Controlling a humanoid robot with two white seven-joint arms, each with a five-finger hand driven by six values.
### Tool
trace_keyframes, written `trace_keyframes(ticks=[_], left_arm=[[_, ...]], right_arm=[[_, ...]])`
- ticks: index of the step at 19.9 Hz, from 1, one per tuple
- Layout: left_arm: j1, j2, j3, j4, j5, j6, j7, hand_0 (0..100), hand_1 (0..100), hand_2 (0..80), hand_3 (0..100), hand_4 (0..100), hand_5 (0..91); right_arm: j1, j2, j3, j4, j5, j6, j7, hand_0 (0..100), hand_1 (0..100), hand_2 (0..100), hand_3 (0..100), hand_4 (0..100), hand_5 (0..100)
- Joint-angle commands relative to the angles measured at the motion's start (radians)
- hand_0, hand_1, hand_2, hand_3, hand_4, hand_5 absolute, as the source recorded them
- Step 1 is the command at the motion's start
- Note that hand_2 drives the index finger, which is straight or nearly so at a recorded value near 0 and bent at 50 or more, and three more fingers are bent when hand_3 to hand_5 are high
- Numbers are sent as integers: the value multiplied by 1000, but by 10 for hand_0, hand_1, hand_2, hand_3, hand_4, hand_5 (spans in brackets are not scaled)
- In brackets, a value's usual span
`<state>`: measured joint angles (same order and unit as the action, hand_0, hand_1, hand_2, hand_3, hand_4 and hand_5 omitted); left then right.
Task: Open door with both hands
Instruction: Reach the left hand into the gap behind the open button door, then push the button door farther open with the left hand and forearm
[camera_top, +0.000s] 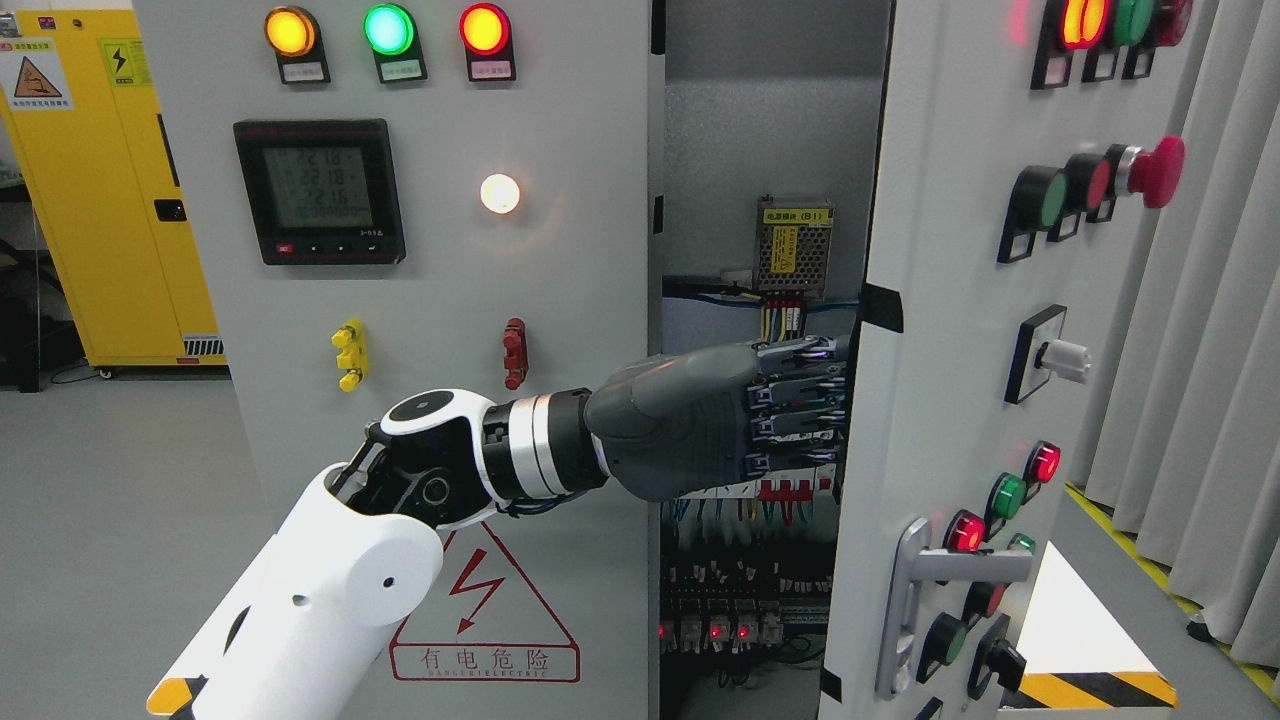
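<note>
The grey cabinet's right door (950, 350) stands swung partly open, its front full of lamps and buttons and a silver handle (915, 600) low on it. My left arm comes up from the lower left, and the left hand (800, 410) reaches into the gap, stretched flat against the door's inner edge. Its fingers (790, 390) are extended and hold nothing; their tips are hidden behind the door edge. The left door (450, 300), with a meter and three lamps, stays shut. My right hand is not in view.
Inside the gap show a power supply (795, 235), wiring and rows of breakers (740, 610). A red mushroom button (1160, 170) juts from the open door. A grey curtain (1210, 400) hangs close on the right. A yellow cabinet (90, 200) stands far left.
</note>
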<state>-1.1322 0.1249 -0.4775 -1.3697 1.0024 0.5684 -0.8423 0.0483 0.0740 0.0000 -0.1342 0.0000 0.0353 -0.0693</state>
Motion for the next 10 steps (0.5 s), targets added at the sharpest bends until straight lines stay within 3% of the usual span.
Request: trace_keyframes(ticks=[1,10], left_arm=[[-6,-91,-21,20,-25,1,0,120,556,0,0,0,0],[-11,-140,-21,-15,-25,1,0,120,556,0,0,0,0]], right_arm=[[1,-2,-25,1,-22,0,0,0,500,40,0,0,0],[1,-2,-26,1,-22,0,0,0,500,40,0,0,0]])
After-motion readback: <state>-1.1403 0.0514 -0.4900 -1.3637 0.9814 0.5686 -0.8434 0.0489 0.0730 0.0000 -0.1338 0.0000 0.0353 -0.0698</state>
